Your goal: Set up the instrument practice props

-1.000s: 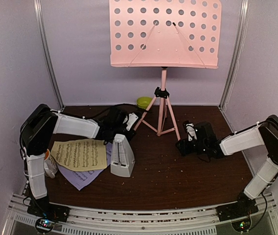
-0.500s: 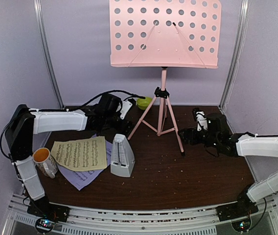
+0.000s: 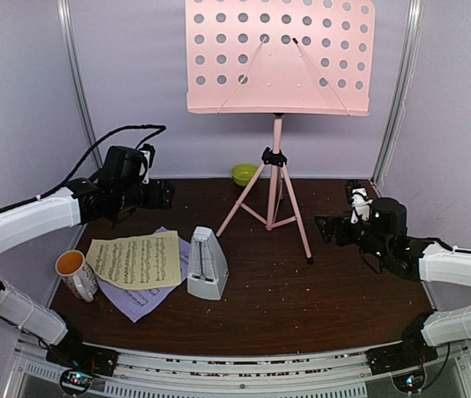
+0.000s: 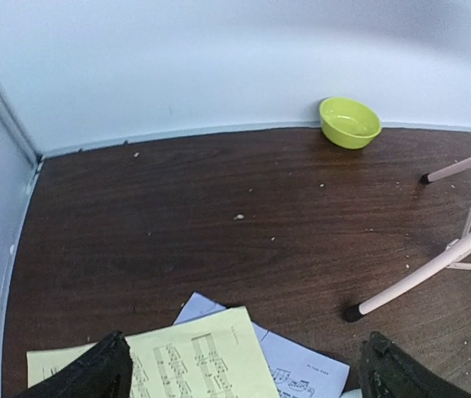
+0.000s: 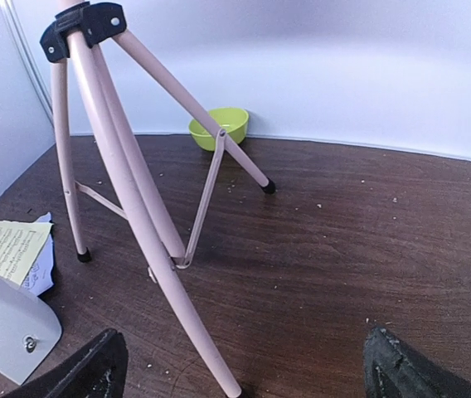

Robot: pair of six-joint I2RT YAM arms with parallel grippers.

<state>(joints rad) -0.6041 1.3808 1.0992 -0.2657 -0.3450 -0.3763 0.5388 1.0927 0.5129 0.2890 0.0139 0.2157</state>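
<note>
The pink music stand (image 3: 279,58) stands upright at the back middle on its spread tripod legs (image 3: 273,195), its perforated desk bare. A yellow music sheet (image 3: 136,261) lies on a lavender sheet (image 3: 136,300) at the front left. Right of them stands the pale-grey pyramid metronome (image 3: 206,264). My left gripper (image 3: 159,194) hovers open above the left back of the table, holding nothing; below it I see the yellow sheet (image 4: 186,365) and lavender sheet (image 4: 302,369). My right gripper (image 3: 325,228) is open and holds nothing, just right of the stand's legs (image 5: 128,166).
A white mug (image 3: 76,274) with an orange inside stands at the front left by the sheets. A lime-green bowl (image 3: 245,173) sits against the back wall behind the tripod. White walls close in the left, back and right. Crumbs dot the dark wooden table (image 3: 343,298).
Both grippers have opened wide and pulled back from the tripod, the left up and to the left, the right to the right. The stand's legs stand spread as before.
</note>
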